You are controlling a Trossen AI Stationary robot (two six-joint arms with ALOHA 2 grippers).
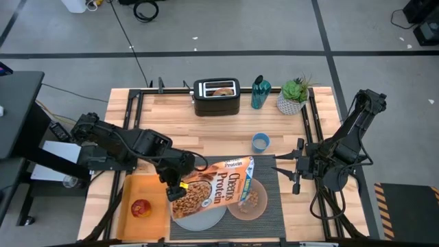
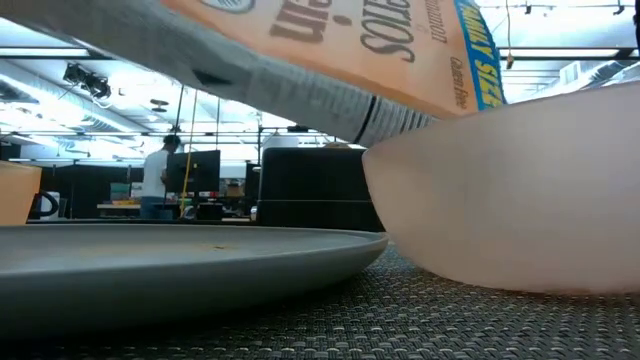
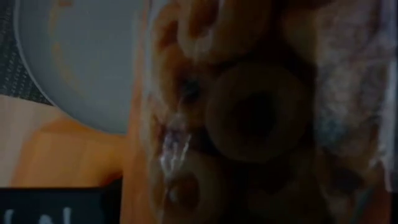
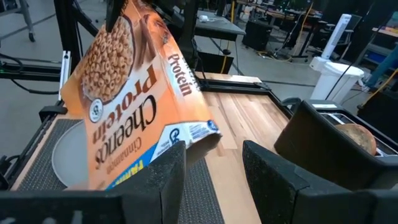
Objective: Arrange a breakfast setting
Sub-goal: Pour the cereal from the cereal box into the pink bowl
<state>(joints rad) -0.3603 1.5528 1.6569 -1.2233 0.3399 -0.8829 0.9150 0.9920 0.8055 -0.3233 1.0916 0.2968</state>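
My left gripper [image 1: 175, 184] is shut on an orange cereal bag [image 1: 216, 191] that slants over the pale grey plate [image 1: 206, 218] and the pink bowl [image 1: 250, 200], both on the dark ribbed placemat [image 1: 273, 206]. The bag's lower end [image 4: 186, 134] points at the bowl, which has tan cereal in it. My right gripper [image 1: 291, 171] is open and empty at the placemat's right edge; its fingers show in the right wrist view [image 4: 211, 171]. A red apple [image 1: 141, 208] lies on the orange tray [image 1: 130, 192]. A bagel [image 1: 221, 90] sticks out of the black toaster [image 1: 217, 97]. No spoon shows. My left gripper holds the bag by its raised end [image 1: 181, 193], on the side away from the bowl; it shows at the bag's top corner in the right wrist view [image 4: 115, 18]. The bag is lifted clear and tilted, its other end hanging low over the bowl. The gripper hides the fingers' hold.
A blue cup [image 1: 260, 142] stands behind the placemat. A teal bottle [image 1: 258, 92] and a potted plant [image 1: 293, 96] stand at the far edge beside the toaster. Bare wood lies between the toaster and the placemat.
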